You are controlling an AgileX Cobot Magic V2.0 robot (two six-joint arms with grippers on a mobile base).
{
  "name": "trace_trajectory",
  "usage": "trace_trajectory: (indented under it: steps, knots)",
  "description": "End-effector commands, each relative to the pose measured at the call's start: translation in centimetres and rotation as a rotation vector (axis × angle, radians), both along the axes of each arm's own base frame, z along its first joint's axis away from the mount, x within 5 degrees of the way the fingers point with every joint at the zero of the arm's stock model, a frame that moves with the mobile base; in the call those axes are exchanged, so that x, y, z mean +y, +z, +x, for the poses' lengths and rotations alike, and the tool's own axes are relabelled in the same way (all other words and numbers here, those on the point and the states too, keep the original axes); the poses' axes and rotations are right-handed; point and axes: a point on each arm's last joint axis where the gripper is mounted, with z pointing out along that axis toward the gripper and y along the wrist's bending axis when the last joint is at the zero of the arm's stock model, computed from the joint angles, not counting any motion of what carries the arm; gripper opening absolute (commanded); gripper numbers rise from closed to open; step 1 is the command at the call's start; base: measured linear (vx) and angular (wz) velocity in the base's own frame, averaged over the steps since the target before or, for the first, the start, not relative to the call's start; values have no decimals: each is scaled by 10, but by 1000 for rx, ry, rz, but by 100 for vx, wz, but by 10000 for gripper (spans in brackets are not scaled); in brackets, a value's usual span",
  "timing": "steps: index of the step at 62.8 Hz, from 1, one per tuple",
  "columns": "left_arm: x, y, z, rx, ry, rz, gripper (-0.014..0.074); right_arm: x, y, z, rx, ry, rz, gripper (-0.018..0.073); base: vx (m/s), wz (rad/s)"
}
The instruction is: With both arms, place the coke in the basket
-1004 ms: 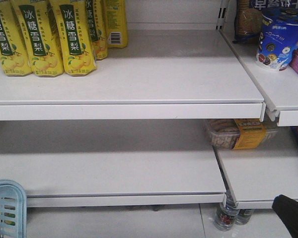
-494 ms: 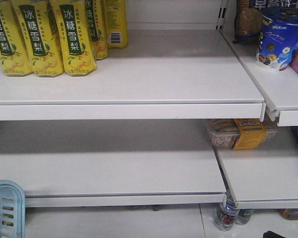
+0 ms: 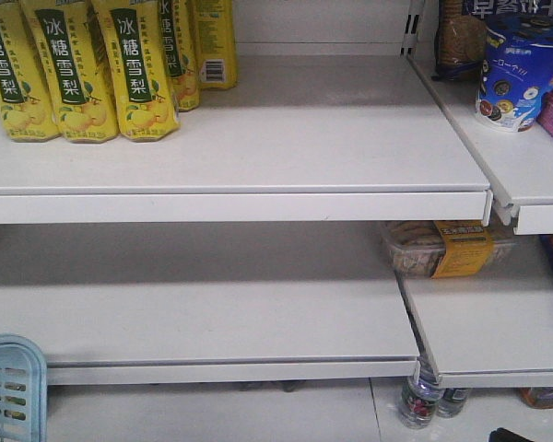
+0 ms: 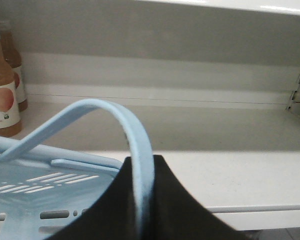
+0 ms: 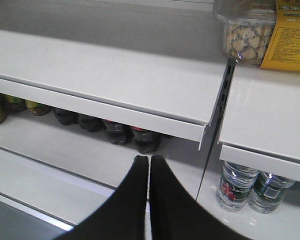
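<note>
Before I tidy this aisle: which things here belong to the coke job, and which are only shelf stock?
Job:
- basket, its handle held by the left gripper
- right gripper, shut, empty

Stock:
- yellow pear drink bottles
- snack tub
- water bottles

No coke can visible.

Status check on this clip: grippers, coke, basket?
Left gripper shut on basket handle. Right gripper shut, empty. No coke can in view.

yellow bottles (image 3: 74, 69) read 冰糖雪梨; snack box label (image 5: 291, 35) seemingly 玉米
</note>
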Motion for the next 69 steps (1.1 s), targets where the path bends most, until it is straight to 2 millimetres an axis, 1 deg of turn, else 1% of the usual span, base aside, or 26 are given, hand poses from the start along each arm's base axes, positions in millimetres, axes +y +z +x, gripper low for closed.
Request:
trace_trajectory:
  steps: [1, 13, 16, 19, 28, 33, 39, 50, 69]
  knots:
    - [-1, 15, -1, -175, -18, 29, -6, -6, 2, 2, -77, -47, -46, -5, 0, 0]
    - [-1, 15, -1, -174, -18, 29, -6, -12, 9, -7, -270, -34, -214, -5, 0, 0]
    - [-1, 15, -1, -174, -18, 29, -6, -14, 9, -10, -286, -60, -214, -5, 0, 0]
    - [-1, 15, -1, -174, -18, 29, -6, -17, 11, -12, -320, -113, -186, -5, 0, 0]
    - [-1, 15, -1, -172, -18, 29, -6, -27, 12, -10, -284, -305, -90, -5, 0, 0]
    - [-1, 16, -1, -172, -18, 29, -6, -32, 13, -9, -294, -379, -74, -5, 0, 0]
    - [-1, 16, -1, -174, -17, 29, -6, -34, 19, -9, -362, -401, -86, -5, 0, 0]
    - [-1, 16, -1, -174, -17, 29, -6, -33, 32, -8, -506, -381, -83, -5, 0, 0]
    - [-1, 16, -1, -174, -17, 29, -6, -31, 38, -8, -552, -394, 57, -5, 0, 0]
